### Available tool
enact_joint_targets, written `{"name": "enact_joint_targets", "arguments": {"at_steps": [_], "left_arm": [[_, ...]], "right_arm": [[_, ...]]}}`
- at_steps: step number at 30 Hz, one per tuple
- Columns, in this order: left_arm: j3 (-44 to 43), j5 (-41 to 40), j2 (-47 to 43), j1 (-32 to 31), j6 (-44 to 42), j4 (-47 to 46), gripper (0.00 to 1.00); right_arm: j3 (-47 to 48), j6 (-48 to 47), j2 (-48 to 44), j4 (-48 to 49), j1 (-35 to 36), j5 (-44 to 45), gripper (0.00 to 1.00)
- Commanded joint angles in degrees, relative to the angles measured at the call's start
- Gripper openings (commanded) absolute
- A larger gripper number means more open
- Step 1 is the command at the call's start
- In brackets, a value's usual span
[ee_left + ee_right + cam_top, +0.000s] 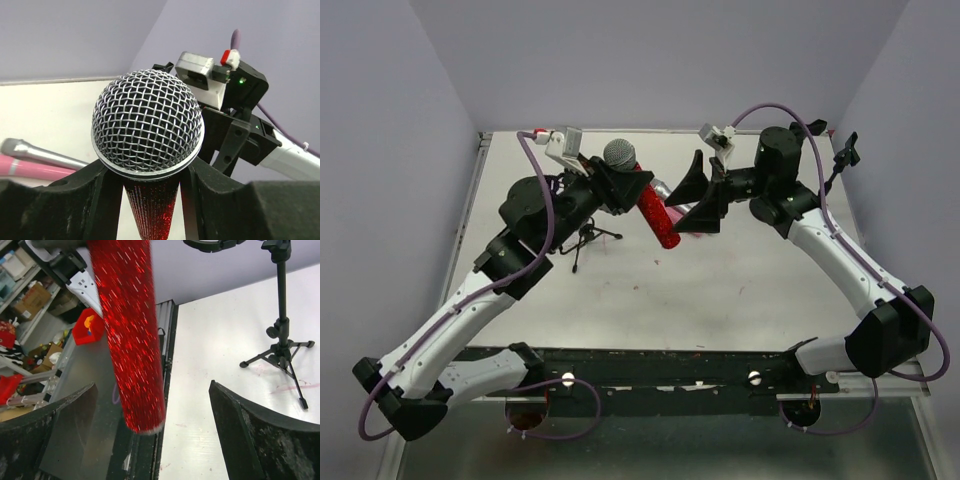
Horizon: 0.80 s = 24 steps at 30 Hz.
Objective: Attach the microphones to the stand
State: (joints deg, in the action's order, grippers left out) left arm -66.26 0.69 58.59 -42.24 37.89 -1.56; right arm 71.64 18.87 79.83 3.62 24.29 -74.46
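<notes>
My left gripper (pixel 617 186) is shut on the glittery red microphone (pixel 656 215), just below its silver mesh head (pixel 619 153), and holds it in the air, slanting down to the right. In the left wrist view the head (pixel 147 122) sits on top of the fingers (pixel 75 205). My right gripper (pixel 691 198) is open around the microphone's lower end (pixel 131 340) without touching it. The pink microphone (pixel 30 169) and the silver-grey one (pixel 40 154) lie on the table behind. A small black tripod stand (pixel 587 238) stands under my left arm; it also shows in the right wrist view (pixel 281 340).
A second black stand (pixel 844 152) is at the table's far right corner. The white table (pixel 740 290) has raised edges on the left and back. A dark rail (pixel 660 365) runs along the near edge.
</notes>
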Motion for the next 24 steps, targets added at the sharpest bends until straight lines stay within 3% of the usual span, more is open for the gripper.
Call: {"name": "enact_joint_targets", "arguments": {"at_steps": [1,5,10,13,17,24], "left_arm": [[-9.8,-2.4,-5.4,0.9,-14.7,13.2,0.0],[-20.5,-5.0,-5.3,2.6,-24.9,25.8,0.0],[-31.2,-15.7,-2.9,2.9,-36.0,33.8,0.0],[-34.2,-20.6,-0.7,4.1,-41.2,34.4,0.0],[-35.3,-21.5,1.7,6.2,-44.4,31.7,0.0],[-39.5,-16.7,7.2,12.0,-44.2,31.9,0.0]], "right_arm": [[1.6,-9.5,-1.4,-9.0,-0.1,2.6,1.0],[1.9,-14.2,-0.9,-12.5,-0.1,7.4,1.0],[1.2,-15.4,0.1,-12.8,-0.1,8.9,1.0],[0.5,-15.2,0.5,-12.1,-0.1,8.9,1.0],[-0.4,-13.3,1.1,-10.1,-0.2,8.1,1.0],[-1.0,-12.5,1.4,-9.2,-0.1,7.7,1.0]]}}
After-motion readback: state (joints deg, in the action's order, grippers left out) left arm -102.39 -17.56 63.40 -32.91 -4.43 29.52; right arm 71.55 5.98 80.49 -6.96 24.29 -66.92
